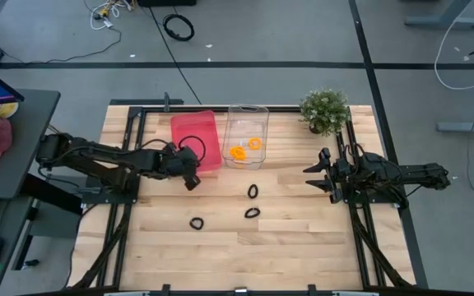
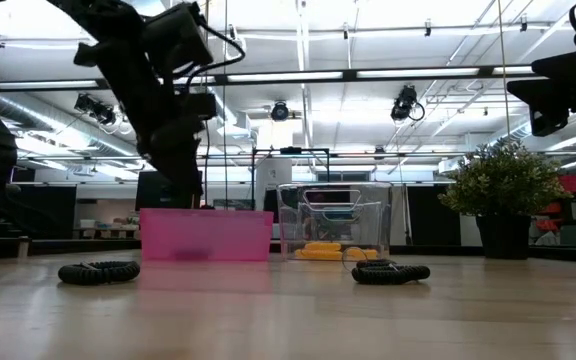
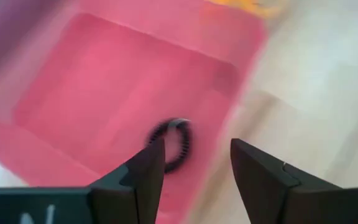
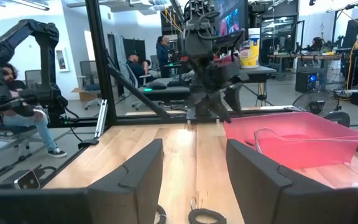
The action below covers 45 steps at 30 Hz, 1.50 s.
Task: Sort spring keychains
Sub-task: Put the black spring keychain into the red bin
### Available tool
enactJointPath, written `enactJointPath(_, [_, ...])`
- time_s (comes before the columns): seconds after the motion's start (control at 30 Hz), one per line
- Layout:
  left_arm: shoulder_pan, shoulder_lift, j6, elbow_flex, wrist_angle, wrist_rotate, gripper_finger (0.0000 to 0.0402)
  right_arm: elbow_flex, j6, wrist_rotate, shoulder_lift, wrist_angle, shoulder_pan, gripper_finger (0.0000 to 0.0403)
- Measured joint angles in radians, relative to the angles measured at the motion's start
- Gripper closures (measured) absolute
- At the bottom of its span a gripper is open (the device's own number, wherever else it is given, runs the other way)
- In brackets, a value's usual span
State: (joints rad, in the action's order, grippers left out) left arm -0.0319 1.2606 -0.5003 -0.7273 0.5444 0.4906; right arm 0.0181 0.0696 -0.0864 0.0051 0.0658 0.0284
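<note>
Tabletop [image 1: 303, 238] w/ 3 black keychains [image 1: 253, 191], left pincer [image 1: 191, 176] released at pink bin [image 1: 196, 131] edge, right pincer [image 1: 319, 177] released.

4 black spring keychains show. 1 black coil [image 1: 194, 149] lies flat in the pink bin [image 1: 184, 124], toward its 7 o'clock corner. 3 black coils rest on the table [image 1: 303, 238]: 1 [image 1: 253, 191] at centre, another [image 1: 252, 213] just at its 6 o'clock, a third [image 1: 196, 223] at their 8 o'clock. 3 orange coils [image 1: 238, 152] [image 1: 255, 144] lie in the clear bin [image 1: 247, 111].
</note>
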Motion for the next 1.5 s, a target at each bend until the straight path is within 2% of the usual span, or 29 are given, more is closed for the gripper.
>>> enactJointPath(0.4, [-0.154, 0.002, -0.017, -0.058, 0.02, -0.306, 0.0222, 0.0, 0.0, 0.0, 0.0, 0.0, 0.0, 0.0223])
enactJointPath(0.77, [-0.316, 0.025, -0.033, -0.058, -0.014, -0.324, 0.0223, 0.0, 0.0, 0.0, 0.0, 0.0, 0.0, 0.0223])
enactJointPath(1.0, [-0.4, 0.126, -0.012, -0.059, -0.115, -0.355, 0.0223, 0.0, 0.0, 0.0, 0.0, -0.005, 0.0, 0.0223])
enactJointPath(1.1, [-0.405, 0.173, -0.018, -0.059, -0.128, -0.405, 0.0223, 0.0, 0.0, 0.0, 0.0, -0.003, 0.0, 0.0223])
enactJointPath(1.5, [-0.346, 0.347, -0.039, -0.058, -0.163, -0.459, 0.0223, 0.0, 0.0, 0.0, 0.0, -0.001, 0.0, 0.0223])
